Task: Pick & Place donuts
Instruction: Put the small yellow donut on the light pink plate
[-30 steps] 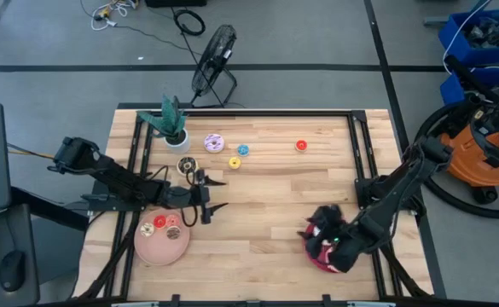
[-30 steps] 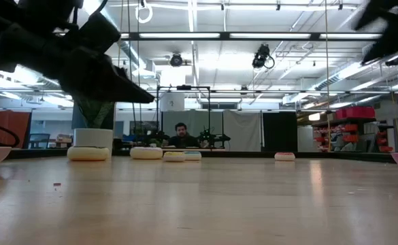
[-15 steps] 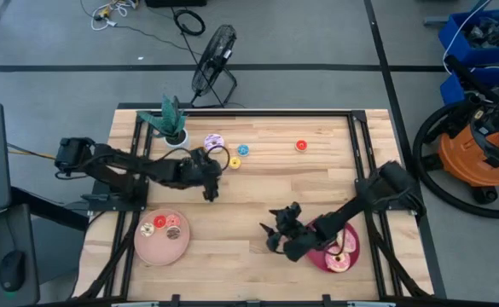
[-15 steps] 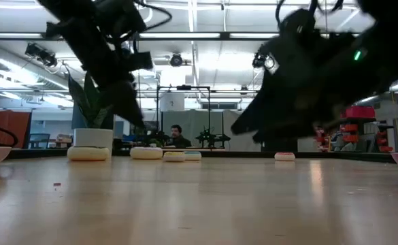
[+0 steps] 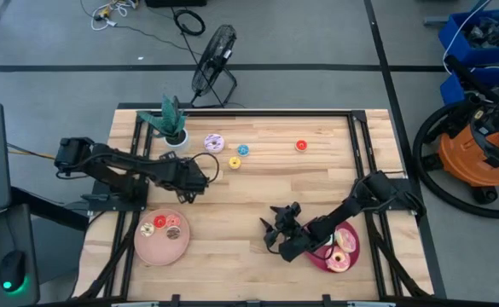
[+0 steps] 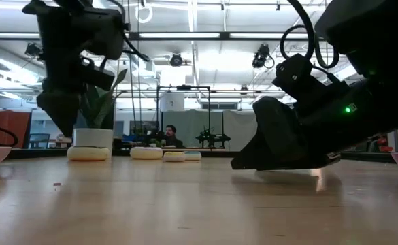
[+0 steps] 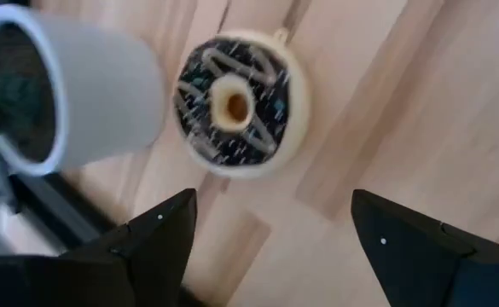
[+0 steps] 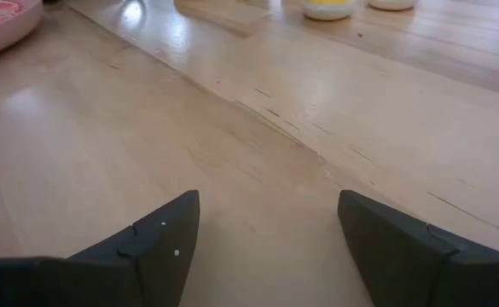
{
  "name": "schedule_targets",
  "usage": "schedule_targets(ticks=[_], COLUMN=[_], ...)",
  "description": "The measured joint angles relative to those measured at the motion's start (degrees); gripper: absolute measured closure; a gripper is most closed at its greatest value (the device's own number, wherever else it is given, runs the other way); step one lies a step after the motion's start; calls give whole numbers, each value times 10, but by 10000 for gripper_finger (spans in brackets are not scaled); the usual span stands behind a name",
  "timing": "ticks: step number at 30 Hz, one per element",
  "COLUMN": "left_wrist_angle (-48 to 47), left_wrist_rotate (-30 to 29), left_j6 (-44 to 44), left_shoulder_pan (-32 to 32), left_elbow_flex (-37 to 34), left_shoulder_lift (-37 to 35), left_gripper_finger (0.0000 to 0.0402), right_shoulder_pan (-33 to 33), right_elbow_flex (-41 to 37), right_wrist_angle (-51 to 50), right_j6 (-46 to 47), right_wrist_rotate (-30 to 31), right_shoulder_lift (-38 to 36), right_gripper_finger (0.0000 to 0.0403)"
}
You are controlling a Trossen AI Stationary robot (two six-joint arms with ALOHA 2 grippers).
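Observation:
A chocolate-iced donut (image 7: 240, 107) with pale sprinkles lies flat on the wood beside the plant's white pot (image 7: 70, 94). My left gripper (image 7: 272, 198) (image 5: 187, 189) hangs open above it, pointing steeply down. Purple-iced (image 5: 214, 142), blue (image 5: 243, 150), yellow (image 5: 234, 162) and red (image 5: 300, 146) donuts lie toward the far edge. The pink plate (image 5: 151, 249) holds four donuts, and the crimson plate (image 5: 321, 258) holds two. My right gripper (image 5: 271, 236) (image 8: 268, 198) is open, low over bare wood, left of the crimson plate.
The green plant (image 5: 171, 122) stands at the far left of the table. Black frame rails (image 5: 358, 153) run along the table's sides. A fan (image 5: 214, 53) lies on the floor beyond the far edge. A person (image 6: 168, 133) sits far off in the room.
My left gripper has drawn back from the table's middle toward the plant and tipped from about level to pointing steeply down over the chocolate donut. My right gripper has sunk from above the crimson plate to just over the table, moving toward the left edge. Both stay open.

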Motion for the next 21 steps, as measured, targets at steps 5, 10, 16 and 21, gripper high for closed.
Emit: schedule_targets(ticks=[5,10,16,21], left_wrist_angle=[136,339,489,609], left_wrist_rotate=[22,129,202,200], left_j6=[87,190,334,403], left_shoulder_pan=[41,106,150,169], left_elbow_flex=[0,0,0,-1], left_shoulder_lift=[0,14,79,140], left_gripper_finger=[85,85,85,85], right_shoulder_pan=[3,3,3,3], right_elbow_flex=[0,0,0,0], right_wrist_angle=[-2,-2,-3,-3], right_j6=[0,0,0,0], right_wrist_rotate=[1,0,-1,-1], right_shoulder_lift=[0,0,0,0], right_gripper_finger=[113,113,113,113])
